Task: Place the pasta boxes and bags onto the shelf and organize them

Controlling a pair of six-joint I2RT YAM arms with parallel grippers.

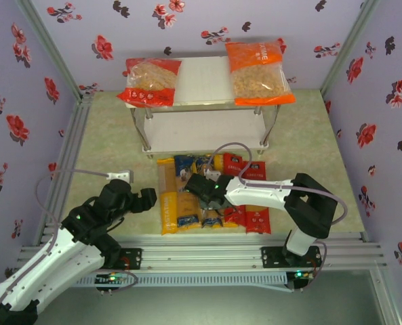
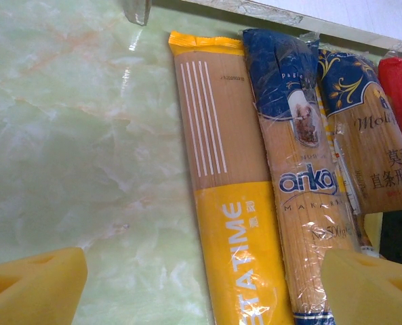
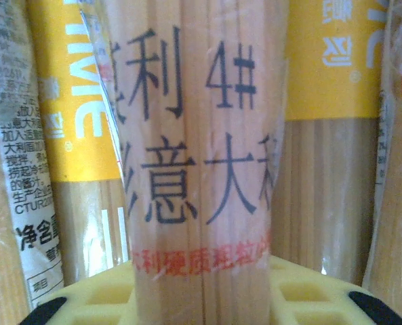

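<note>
On the top board of the white shelf (image 1: 204, 74) lie the red-ended clear bag (image 1: 150, 82) at the left and the orange bag (image 1: 258, 71) at the right. Several long spaghetti packs lie side by side on the table before the shelf: a yellow-orange pack (image 2: 234, 230), a blue pack (image 2: 299, 183), another blue pack (image 2: 370, 149) and a red pack (image 2: 400, 88). My left gripper (image 1: 146, 198) (image 2: 201, 291) hangs open over the table just left of the yellow-orange pack. My right gripper (image 1: 195, 186) (image 3: 201, 291) is shut on a clear spaghetti pack (image 3: 201, 156) printed with black characters.
The shelf's lower board (image 1: 207, 130) is bare. A thin metal shelf leg (image 2: 138, 10) stands just beyond the packs. Floral walls close in the green marbled table (image 1: 106, 135). A white camera with a cable (image 1: 119, 175) sits on my left wrist.
</note>
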